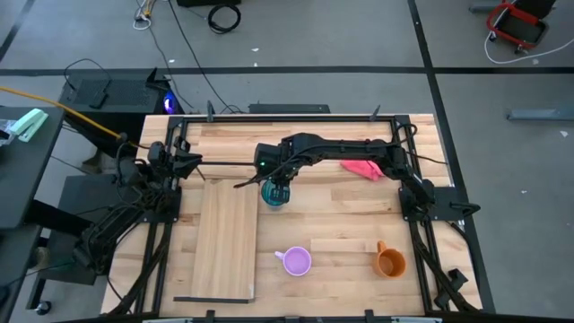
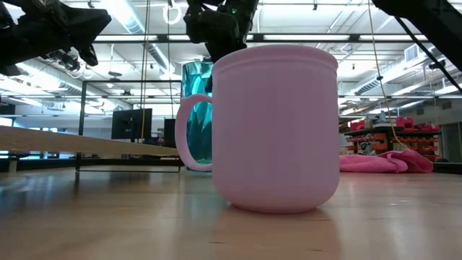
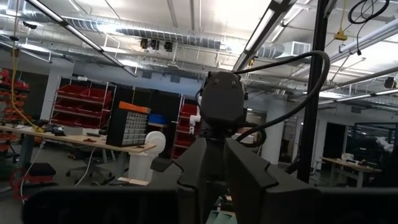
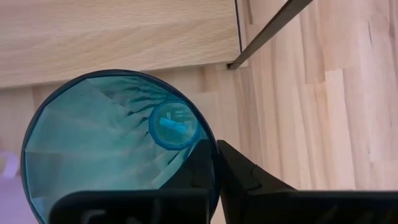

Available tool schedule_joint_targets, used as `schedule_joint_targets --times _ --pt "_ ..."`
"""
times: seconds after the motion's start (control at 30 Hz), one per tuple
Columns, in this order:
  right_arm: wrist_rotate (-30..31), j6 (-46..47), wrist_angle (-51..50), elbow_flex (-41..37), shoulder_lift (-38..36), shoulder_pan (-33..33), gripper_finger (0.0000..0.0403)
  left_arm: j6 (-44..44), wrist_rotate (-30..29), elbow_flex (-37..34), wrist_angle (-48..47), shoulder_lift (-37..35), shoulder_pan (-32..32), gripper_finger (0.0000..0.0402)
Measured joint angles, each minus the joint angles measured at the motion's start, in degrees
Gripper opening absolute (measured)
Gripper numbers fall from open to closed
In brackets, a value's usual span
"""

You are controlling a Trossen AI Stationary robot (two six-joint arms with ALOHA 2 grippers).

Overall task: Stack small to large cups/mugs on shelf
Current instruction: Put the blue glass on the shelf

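- The right end effector [image 1: 276,190] hangs directly over the teal tumbler [image 1: 273,195], wrist pointing straight down, so the tumbler lies below it and not off to either side.
- In the right wrist view one dark finger [image 4: 239,177] sits at the tumbler's rim [image 4: 118,146], seemingly with the wall between the fingers; I judge the grip as closing or closed on the rim, but the pictures do not settle it, so I cannot tell.
- The tumbler stands upright on the surface [image 1: 341,215], long axis vertical, in line with the end effector's approach.
- The shelf [image 1: 226,240] lies just beside the end effector, on the side toward the left arm, its long axis running from the far edge of the surface toward the near edge. Its black wire frame [image 4: 267,31] passes close by the tumbler.
- The coming move likely turns on that short sideways offset: lift the tumbler clear, then carry it across onto the board.
- The lilac mug [image 1: 296,260] stands nearer the front edge than the end effector; the orange mug [image 1: 389,261] is further out toward the right arm's base. Both are well apart from the shelf.
- The right arm is much the nearer to all three vessels.
- The left end effector [image 1: 193,161] waits folded at the far left corner, aimed out at the room; its fingers are slightly parted.
- A pink cloth [image 1: 361,168] lies beneath the right arm, out of the way.
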Motion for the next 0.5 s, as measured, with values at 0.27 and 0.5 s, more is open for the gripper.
schedule_joint_targets --times 0.27,0.5 --pt "-1.23 -0.67 0.29 -0.01 0.54 0.09 0.003 -0.04 0.04 0.0 -0.16 0.0 0.01 0.0073" --pt "-1.23 -1.06 0.35 0.0 0.55 0.09 0.0033 -0.04 0.05 0.01 -0.55 0.0 0.0 0.0069"
